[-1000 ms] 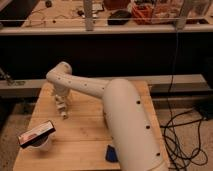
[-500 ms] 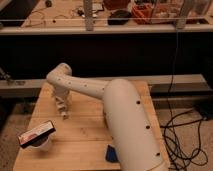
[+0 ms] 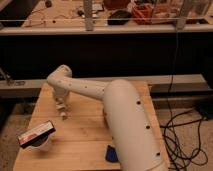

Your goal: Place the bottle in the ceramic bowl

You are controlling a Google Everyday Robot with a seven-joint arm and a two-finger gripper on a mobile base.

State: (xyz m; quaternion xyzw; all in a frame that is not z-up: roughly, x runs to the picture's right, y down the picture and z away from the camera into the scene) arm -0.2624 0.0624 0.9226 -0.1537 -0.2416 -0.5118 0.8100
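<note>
My white arm reaches from the lower right across the wooden table [image 3: 80, 135] to its far left. The gripper [image 3: 61, 109] points down, close over the tabletop near the left back corner. A small pale shape sits at its tip, and I cannot tell whether that is the bottle. No separate bottle shows anywhere on the table. Only the ceramic bowl's left edge shows beside the arm; the thick forearm [image 3: 127, 120] hides the table's right half.
A small white cup [image 3: 40, 142] with a flat dark and red object across its top stands at the front left. A blue sponge [image 3: 111, 153] lies at the front, next to the arm. A black cable [image 3: 177, 125] trails on the floor at right. A cluttered bench stands behind.
</note>
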